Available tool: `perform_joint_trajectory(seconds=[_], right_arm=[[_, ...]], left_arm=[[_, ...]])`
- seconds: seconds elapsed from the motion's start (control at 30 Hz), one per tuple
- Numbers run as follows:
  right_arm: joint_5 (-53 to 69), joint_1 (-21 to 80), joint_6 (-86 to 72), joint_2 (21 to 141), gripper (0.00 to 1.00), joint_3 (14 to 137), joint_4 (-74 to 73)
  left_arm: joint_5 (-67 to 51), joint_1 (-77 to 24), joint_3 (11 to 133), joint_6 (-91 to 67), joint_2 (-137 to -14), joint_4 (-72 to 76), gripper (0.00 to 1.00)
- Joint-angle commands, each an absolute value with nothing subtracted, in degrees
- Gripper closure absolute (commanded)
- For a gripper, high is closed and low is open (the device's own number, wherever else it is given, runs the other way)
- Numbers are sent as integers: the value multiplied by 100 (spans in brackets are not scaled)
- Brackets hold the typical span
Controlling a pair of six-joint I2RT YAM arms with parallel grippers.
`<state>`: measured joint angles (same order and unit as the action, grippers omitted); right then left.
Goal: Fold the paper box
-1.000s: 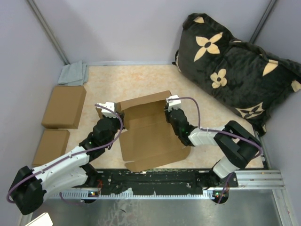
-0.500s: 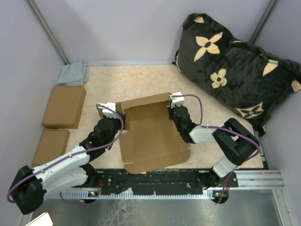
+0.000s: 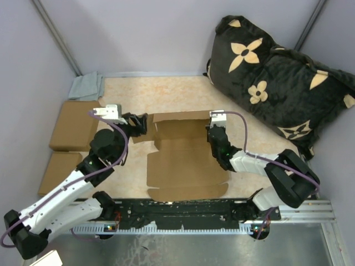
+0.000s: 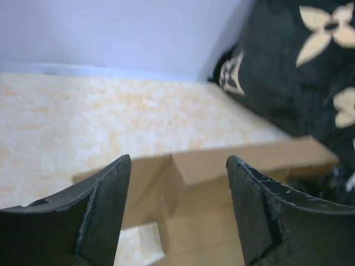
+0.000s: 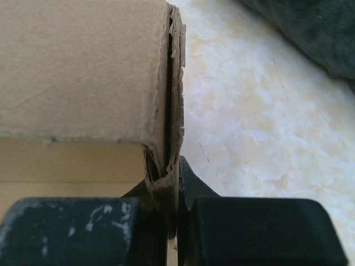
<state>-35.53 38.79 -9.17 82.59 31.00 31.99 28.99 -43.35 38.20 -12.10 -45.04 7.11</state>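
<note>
The paper box (image 3: 186, 158), a brown die-cut cardboard sheet, lies partly folded on the beige table, its back wall (image 3: 180, 117) standing up. My left gripper (image 3: 138, 124) is open just left of the box's back left corner and touches nothing. In the left wrist view the left gripper (image 4: 177, 160) frames that corner flap (image 4: 166, 188) from a short way off. My right gripper (image 3: 213, 133) is at the box's right back edge. In the right wrist view the right gripper (image 5: 177, 169) is shut on the doubled right side flap (image 5: 169, 111) of the box.
Two brown cardboard blocks (image 3: 76, 124) (image 3: 60, 172) lie along the left wall, with a grey cloth (image 3: 87, 87) behind them. A black pillow with tan flowers (image 3: 277, 77) fills the back right corner. The arms' base rail (image 3: 183, 213) runs along the near edge.
My left gripper opened, let go of the box's back left corner and rose. My right gripper shut on the right flap, and the box shifted right and squared up.
</note>
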Motion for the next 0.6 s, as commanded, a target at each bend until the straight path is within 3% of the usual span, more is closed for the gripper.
perform_joint_trajectory(seconds=[0.0, 0.27, 0.43, 0.57], right_arm=[[-3824, 3709, -1193, 7714, 100, 2835, 2896], [-3273, 3262, -1543, 7370, 100, 2674, 2518], [-3004, 3191, -1578, 7194, 100, 2651, 2465], [-2793, 3136, -1581, 7104, 100, 2721, 2264]], left_arm=[[4004, -4216, 4240, -647, -4861, 1110, 24], [2052, -1927, 5028, -1904, -6902, 888, 32], [1374, -1450, 4611, -1989, -7690, 1464, 36], [358, -1273, 3597, -2171, -7583, 2736, 36]])
